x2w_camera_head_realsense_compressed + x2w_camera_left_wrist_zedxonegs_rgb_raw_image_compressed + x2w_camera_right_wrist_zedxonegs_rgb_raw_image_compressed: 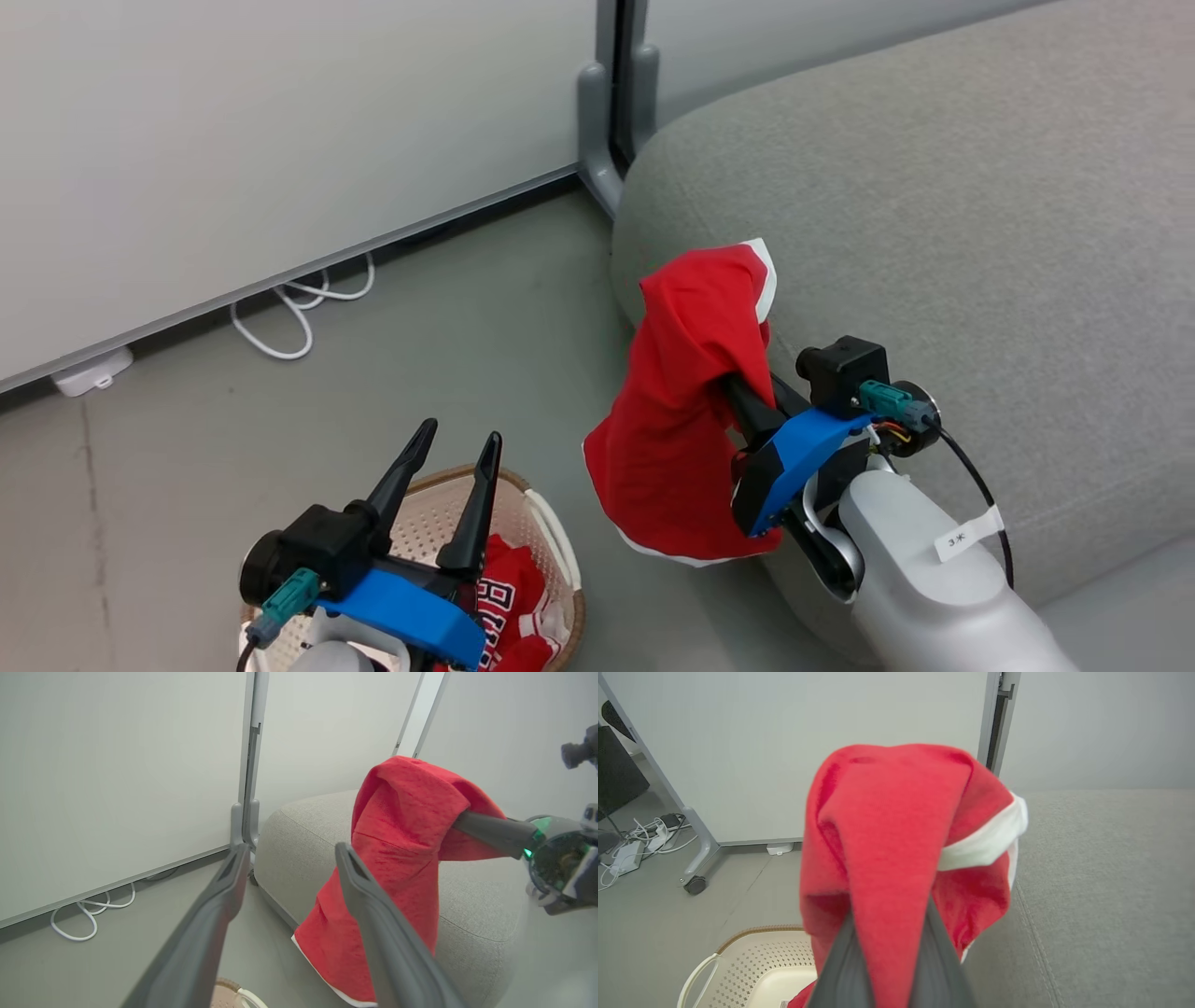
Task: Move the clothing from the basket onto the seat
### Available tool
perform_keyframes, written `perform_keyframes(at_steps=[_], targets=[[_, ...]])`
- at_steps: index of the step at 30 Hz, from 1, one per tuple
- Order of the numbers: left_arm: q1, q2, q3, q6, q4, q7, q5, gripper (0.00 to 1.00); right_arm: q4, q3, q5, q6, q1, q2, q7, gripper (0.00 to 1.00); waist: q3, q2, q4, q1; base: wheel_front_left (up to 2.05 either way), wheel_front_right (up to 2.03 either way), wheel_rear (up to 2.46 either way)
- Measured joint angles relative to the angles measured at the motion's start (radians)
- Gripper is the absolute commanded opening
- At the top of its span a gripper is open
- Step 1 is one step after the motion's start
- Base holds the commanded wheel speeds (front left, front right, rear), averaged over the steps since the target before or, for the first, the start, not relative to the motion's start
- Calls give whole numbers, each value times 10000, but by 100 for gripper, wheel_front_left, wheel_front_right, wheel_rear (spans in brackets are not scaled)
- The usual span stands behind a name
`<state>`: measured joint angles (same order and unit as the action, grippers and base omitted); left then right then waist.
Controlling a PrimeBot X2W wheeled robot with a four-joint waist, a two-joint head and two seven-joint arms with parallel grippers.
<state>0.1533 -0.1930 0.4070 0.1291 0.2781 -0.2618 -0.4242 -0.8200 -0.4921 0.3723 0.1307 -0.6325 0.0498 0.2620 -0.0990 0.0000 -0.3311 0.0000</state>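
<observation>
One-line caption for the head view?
Right gripper holds one red garment beside the seat; the lettered garment lies in the basket.

Dark tapered fingers (476, 504), blue wrist shells (803, 448), pale forearm (915, 588) with white tag (966, 534)

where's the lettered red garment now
Head view, lower left: the lettered red fabric garment lies inside the perforated cream plastic basket, left of the grey fabric seat.

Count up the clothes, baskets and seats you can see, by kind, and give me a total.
Red garments: 2, the lifted garment and the lettered garment
Basket: 1
Seat: 1
Total: 4
</observation>
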Motion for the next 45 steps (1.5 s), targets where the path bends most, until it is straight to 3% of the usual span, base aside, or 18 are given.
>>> perform_keyframes(at_steps=[10, 17, 33, 42, 45], targets=[[20, -109, 4, 0, -134, 0, -15, 100, 213, 249, -63, 0, 305, 6, 0, 0, -196, 0, -1494, 0, 0, 0, 0], [74, -167, 201, 0, -161, 0, 33, 100, 370, 474, -86, 0, 527, 10, 2, 0, -316, 0, -2156, 0, 0, 0, 0], [181, -290, 198, 0, -230, 0, 38, 100, 495, 905, -178, 0, 535, 6, 2, 0, -449, 0, -2100, -1, 0, 0, 0], [472, -472, 412, 0, -399, 0, 157, 100, 288, 2702, -951, 0, -1031, 29, -29, 0, -955, 0, -1586, 0, 0, 0, 0], [702, -604, 543, 0, -476, 0, 207, 100, 274, 3312, -1348, 0, -1801, 357, -161, 0, -1238, 0, -1397, 0, 0, 0, 0]])
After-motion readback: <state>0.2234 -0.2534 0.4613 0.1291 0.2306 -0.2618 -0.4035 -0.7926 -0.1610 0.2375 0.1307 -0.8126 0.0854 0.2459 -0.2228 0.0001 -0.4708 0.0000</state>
